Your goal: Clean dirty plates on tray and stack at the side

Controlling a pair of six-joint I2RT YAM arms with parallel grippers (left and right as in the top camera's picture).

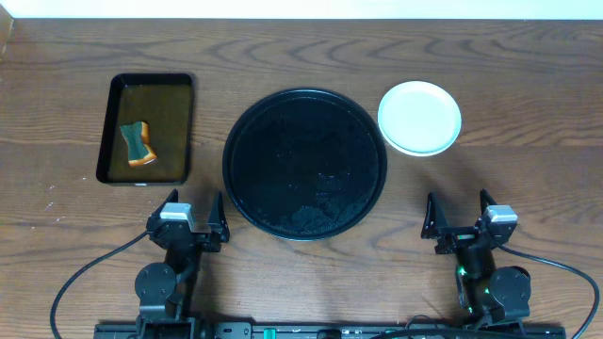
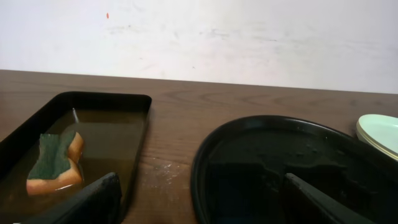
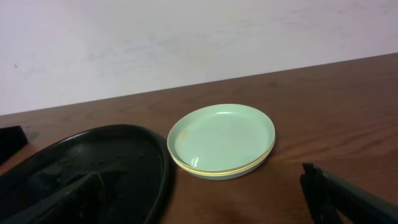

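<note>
Overhead, I find the tray (image 1: 304, 165) bare and the plates (image 1: 419, 117) stacked at its two o'clock, so I judge the job done; left wrist shows the left tool (image 2: 200, 182) spread, plates at three o'clock; right wrist, the right tool (image 3: 200, 175) spread, plates well clear at twelve.

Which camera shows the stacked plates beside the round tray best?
The right wrist view: the stacked plates sit whole and close, layered rims visible, green on top, a yellow edge beneath. Overhead shows only one pale disc; the left wrist view catches just a sliver at its right edge.
</note>
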